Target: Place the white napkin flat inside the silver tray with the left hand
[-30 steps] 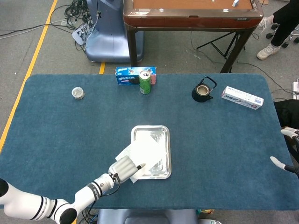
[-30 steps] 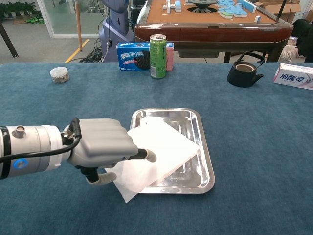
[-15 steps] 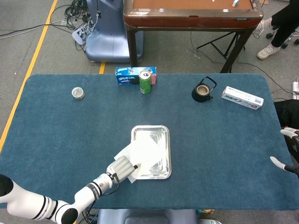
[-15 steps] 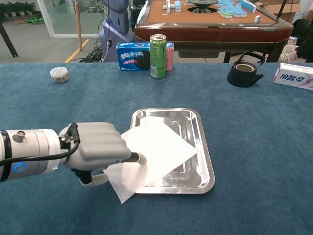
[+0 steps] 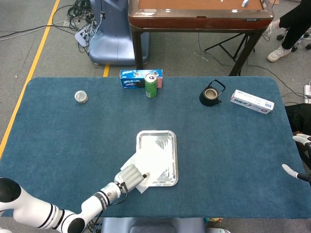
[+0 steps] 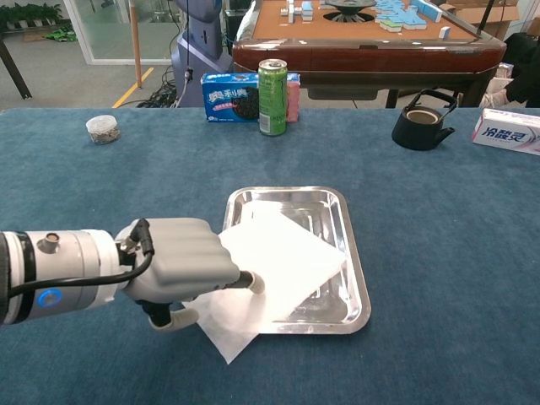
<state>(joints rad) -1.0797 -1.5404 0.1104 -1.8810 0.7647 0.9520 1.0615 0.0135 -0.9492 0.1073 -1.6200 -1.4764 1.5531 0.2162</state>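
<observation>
spread across the scene: a table (image 5: 58,141) covered in dark blue carpet-like cloth, rounded at the corners. beyond its far edge, grey floor with a yellow line (image 5: 36,53) running diagonally, a tangle of cables (image 5: 80,12) and a blue-grey machine base (image 5: 109,41). further back, a wooden-rimmed game table (image 5: 199,12) with tiles on its top in the chest view, and a folding stand beneath it. at the upper right corner of the head view, dark trousers and a white shoe (image 5: 278,52) of someone standing.

near the middle of the cloth, the silver tray (image 6: 354,278), rectangular, long side running away from the robot. lying partly in it, the white napkin (image 6: 287,253): turned cornerwise, most of it over the tray floor, its near-left corner draped over the tray's rim and out onto the cloth.

pressed on that overhanging part, the left hand (image 6: 181,266), palm down, fingers curled, one fingertip (image 6: 253,285) on the napkin near the tray's left rim; whether pinching the paper or only pressing it, cannot tell. at the right edge of the head view, only white fingertips of the right hand (image 5: 296,155), apart and holding nothing.

along the far side: a small round tin (image 5: 81,97) at left, a blue biscuit box (image 6: 229,96) with a green can (image 6: 272,97) just in front, a black teapot (image 6: 419,122), and a white carton (image 6: 510,131) at right.
</observation>
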